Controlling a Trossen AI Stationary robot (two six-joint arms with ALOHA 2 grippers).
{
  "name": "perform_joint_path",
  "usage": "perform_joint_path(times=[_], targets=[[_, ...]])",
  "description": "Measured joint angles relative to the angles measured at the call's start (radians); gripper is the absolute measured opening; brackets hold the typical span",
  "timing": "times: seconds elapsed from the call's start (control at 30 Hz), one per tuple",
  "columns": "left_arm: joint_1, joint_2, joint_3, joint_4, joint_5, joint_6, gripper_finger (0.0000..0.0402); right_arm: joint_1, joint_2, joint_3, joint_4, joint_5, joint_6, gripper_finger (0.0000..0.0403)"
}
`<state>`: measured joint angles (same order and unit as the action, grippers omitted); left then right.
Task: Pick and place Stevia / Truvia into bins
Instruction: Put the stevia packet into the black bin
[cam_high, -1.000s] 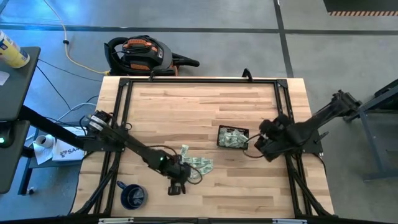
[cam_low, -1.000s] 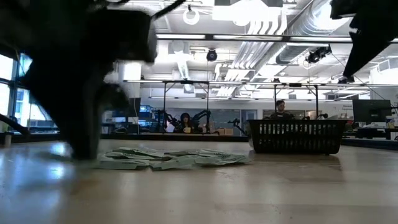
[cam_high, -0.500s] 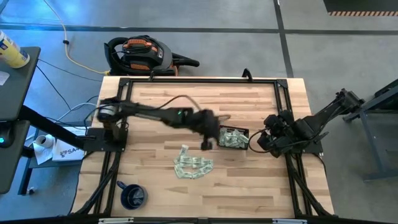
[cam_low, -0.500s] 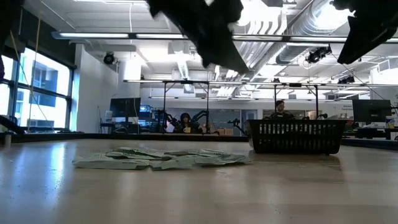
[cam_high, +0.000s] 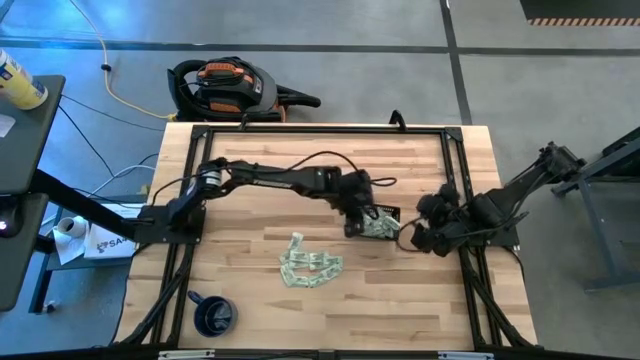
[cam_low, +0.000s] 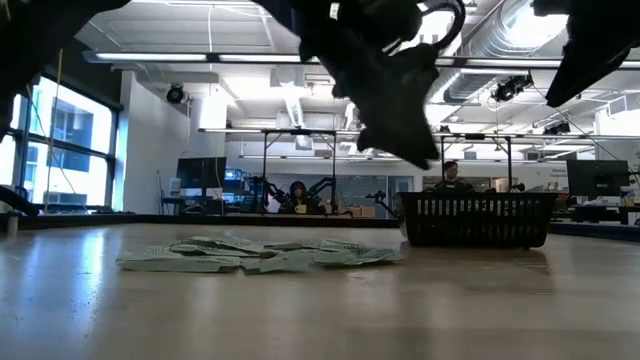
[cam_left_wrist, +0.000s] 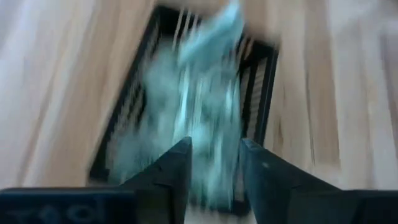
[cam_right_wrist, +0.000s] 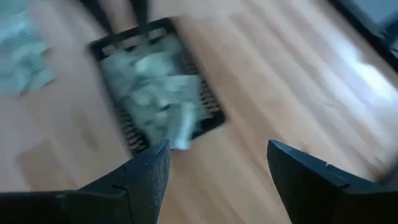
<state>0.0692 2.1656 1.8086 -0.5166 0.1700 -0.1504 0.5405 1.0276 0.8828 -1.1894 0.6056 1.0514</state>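
Note:
The black gridded tray stands right of the table's middle and holds several pale green sachets. A loose pile of sachets lies flat on the table nearer the front; it also shows in the low view. My left gripper hangs above the tray's left edge with its fingers a narrow gap apart; motion blur hides whether a sachet is between them. My right gripper is wide open and empty, just right of the tray.
A dark blue mug stands at the table's front left corner. A black frame runs round the tabletop. People sit at desks in the room beyond the table. Bare wood lies along the far side and the front right.
My left gripper has risen from the sachet pile near the table's front and swung toward the far right, ending above the tray's left edge. The pile on the table has kept its place.

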Motion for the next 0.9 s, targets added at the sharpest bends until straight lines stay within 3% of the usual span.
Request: perform_joint_path(times=[0.13,0.23,0.33,0.47,0.63,0.9], targets=[[-0.039,-0.086,0.023,-0.239,-0.041,-0.009,0.0192,-0.013,0.001,-0.065,0.277,-0.105,-0.216,0.0259],[-0.110,-0.193,-0.051,-0.321,-0.105,0.018,0.0190,-0.058,0.022,-0.118,0.501,-0.207,-0.320,0.0259],[-0.169,-0.299,-0.222,-0.288,-0.159,-0.050,0.0177,-0.111,0.081,-0.148,0.683,-0.271,-0.370,0.0259],[-0.226,-0.482,-0.534,-0.077,-0.222,-0.270,0.0161,-0.179,0.230,-0.113,0.854,-0.357,-0.478,0.0259],[-0.292,-0.651,-0.816,0.077,-0.289,-0.460,0.0152,-0.250,0.454,0.002,0.895,-0.487,-0.570,0.0259],[-0.322,-0.779,-0.985,0.042,-0.387,-0.539,0.0152,-0.281,0.723,0.211,0.886,-0.520,-0.666,0.0259]])
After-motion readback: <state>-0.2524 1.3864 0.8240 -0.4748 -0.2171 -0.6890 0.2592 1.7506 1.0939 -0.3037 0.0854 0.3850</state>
